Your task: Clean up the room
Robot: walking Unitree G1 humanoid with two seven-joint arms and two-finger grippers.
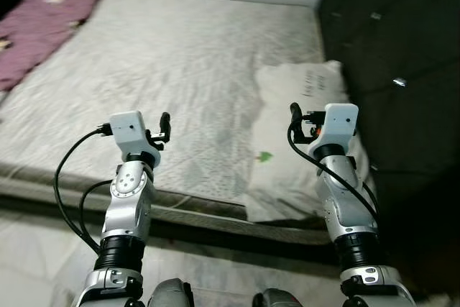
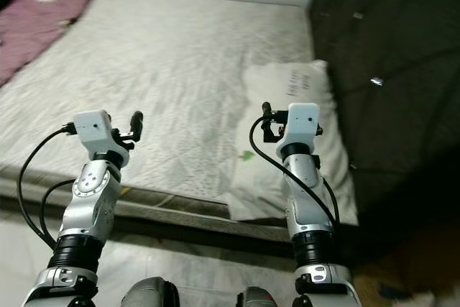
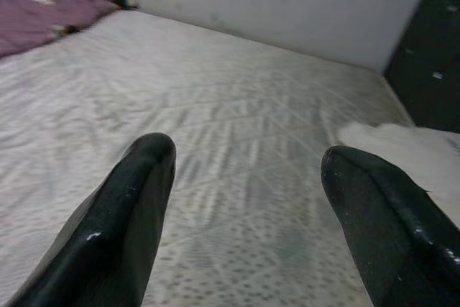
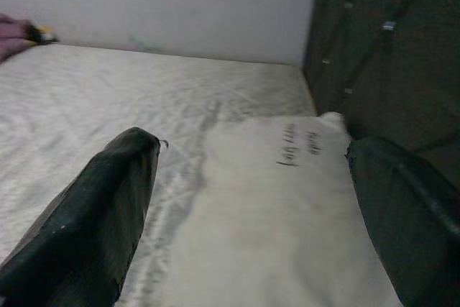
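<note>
A bare white mattress (image 1: 165, 55) lies before me. A white pillow (image 1: 280, 98) with dark writing on it rests at its right side, against the headboard. A purple blanket (image 1: 43, 19) is bunched at the far left corner. My left gripper (image 3: 248, 156) is held up over the near edge of the mattress, open and holding nothing. My right gripper (image 4: 255, 145) hovers over the near part of the pillow (image 4: 273, 206), open as well, with nothing between its fingers.
A dark tufted headboard (image 1: 395, 55) runs along the right side of the bed. A pale wall (image 3: 287, 5) stands behind the far edge. Light floor (image 1: 36, 249) shows below the mattress edge near my legs.
</note>
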